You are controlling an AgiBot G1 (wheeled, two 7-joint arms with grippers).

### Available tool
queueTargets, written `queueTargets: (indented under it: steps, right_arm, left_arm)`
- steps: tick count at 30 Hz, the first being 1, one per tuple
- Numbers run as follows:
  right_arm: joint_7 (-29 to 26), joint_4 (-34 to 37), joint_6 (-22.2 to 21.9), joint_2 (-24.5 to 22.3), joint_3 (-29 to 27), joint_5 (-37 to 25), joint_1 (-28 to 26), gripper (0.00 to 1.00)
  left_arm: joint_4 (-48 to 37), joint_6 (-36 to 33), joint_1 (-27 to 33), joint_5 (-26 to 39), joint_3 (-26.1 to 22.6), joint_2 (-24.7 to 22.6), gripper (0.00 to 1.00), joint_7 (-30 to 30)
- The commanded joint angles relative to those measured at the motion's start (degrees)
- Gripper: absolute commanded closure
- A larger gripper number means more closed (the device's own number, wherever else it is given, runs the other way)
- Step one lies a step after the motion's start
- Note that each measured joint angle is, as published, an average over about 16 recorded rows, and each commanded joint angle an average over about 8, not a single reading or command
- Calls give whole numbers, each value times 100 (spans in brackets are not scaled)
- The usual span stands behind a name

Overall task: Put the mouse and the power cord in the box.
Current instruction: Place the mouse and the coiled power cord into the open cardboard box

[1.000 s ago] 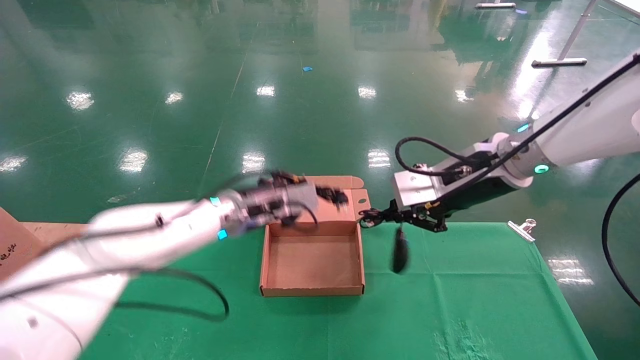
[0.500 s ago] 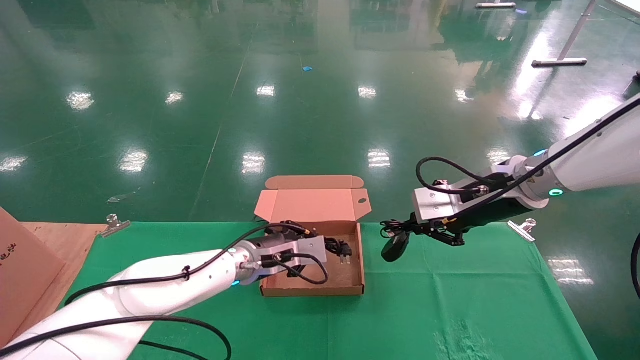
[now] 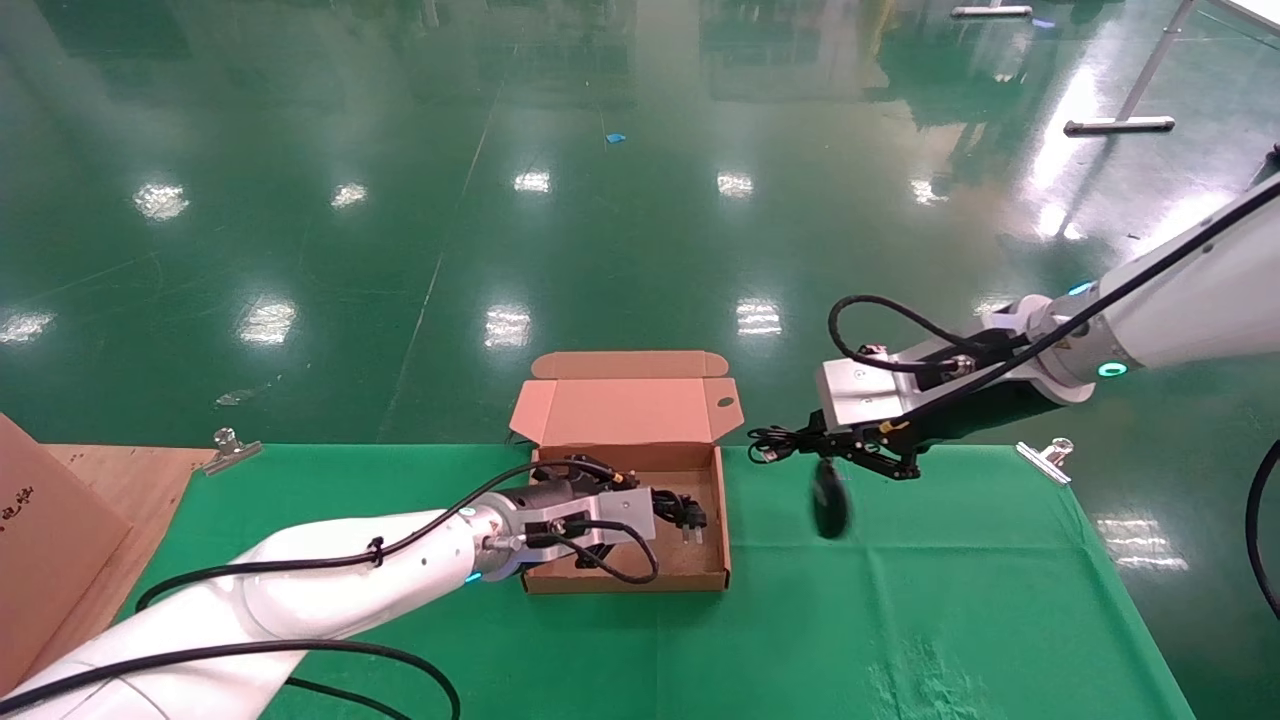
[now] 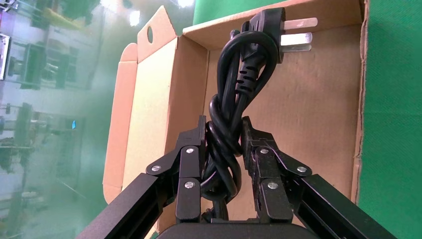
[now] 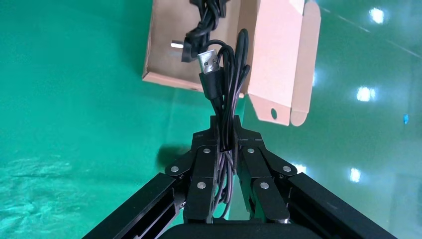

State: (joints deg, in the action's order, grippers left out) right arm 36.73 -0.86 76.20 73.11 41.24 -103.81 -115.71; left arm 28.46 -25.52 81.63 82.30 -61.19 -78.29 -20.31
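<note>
The brown cardboard box stands open on the green cloth, its flap lid leaning back. My left gripper is low inside the box, shut on the power cord. In the left wrist view the twisted black bundle sits between the pads, plug pointing at the near wall over the box floor. Right of the box, above the cloth, my right gripper is shut on the mouse's coiled thin cable. The mouse dangles below it, clear of the box.
A large cardboard box stands at the table's left end. Metal clips pin the green cloth at the far edge, with shiny green floor beyond. My left arm's cable loops over the box's front wall.
My left gripper came down from lid height into the box with the power cord. My right gripper shifted slightly right, and the mouse swings under it.
</note>
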Motion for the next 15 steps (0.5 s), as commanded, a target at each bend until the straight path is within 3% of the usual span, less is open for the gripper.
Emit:
queueTargets:
  steps: [1, 10, 15]
  right_arm:
    - [11, 5, 62, 2, -2, 3, -31, 100]
    - [-57, -32, 287, 199, 14, -17, -194, 100]
    - [-171, -196, 367, 379, 39, -39, -274, 100]
  left_arm:
    - [-26, 14, 15, -115, -63, 0, 0, -61]
    - [-97, 1, 78, -686, -218, 16, 0, -154]
    - [-38, -508, 229, -1309, 26, 223, 0, -230]
